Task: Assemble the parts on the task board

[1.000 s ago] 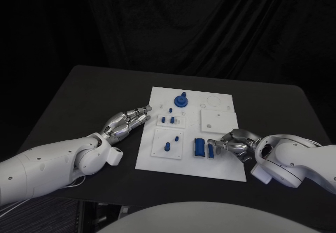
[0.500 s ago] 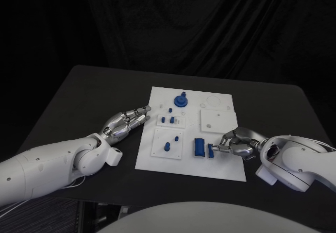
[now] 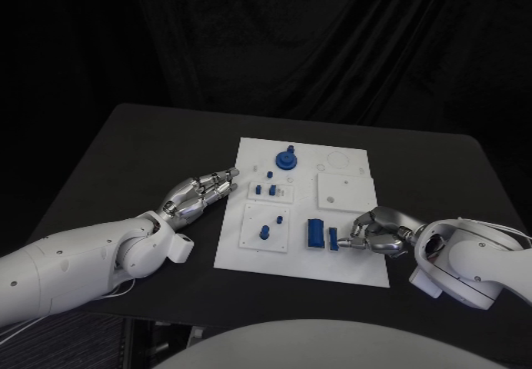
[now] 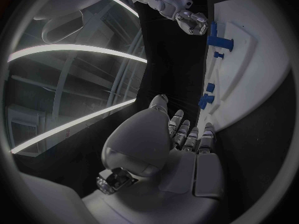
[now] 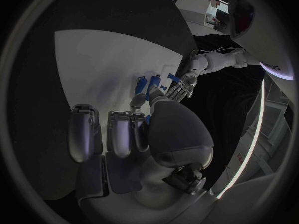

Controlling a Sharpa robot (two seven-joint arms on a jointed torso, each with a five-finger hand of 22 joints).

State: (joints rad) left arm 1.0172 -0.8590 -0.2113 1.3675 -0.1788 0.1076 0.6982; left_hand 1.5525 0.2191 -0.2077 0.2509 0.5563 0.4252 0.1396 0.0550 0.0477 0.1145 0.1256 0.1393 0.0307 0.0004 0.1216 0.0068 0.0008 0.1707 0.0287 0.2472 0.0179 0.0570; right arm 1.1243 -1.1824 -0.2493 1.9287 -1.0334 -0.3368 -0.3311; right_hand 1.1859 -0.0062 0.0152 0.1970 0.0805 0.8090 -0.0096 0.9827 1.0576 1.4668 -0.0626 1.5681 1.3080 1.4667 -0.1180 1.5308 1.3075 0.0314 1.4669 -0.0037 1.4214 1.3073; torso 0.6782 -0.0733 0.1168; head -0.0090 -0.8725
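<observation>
Part (image 3: 334, 238) touching right hand (image 3: 377, 233) fingers (image 3: 353, 229)

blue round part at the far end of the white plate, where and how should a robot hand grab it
Probably by the small upright stem on top of the blue round part, coming straight down from above. Its wide disc sits flat on the white plate, so the sides offer little to pinch, while the stem stands clear of neighbouring pieces.

My arms are smooth, glossy white shells, bulging round at the wrists. Each ends in a silver metal hand, left (image 3: 203, 192) and right (image 3: 378, 231), with segmented fingers and darker gaps between the segments. A thin white cable trails beneath my left arm (image 3: 67, 265) near the forearm.
</observation>
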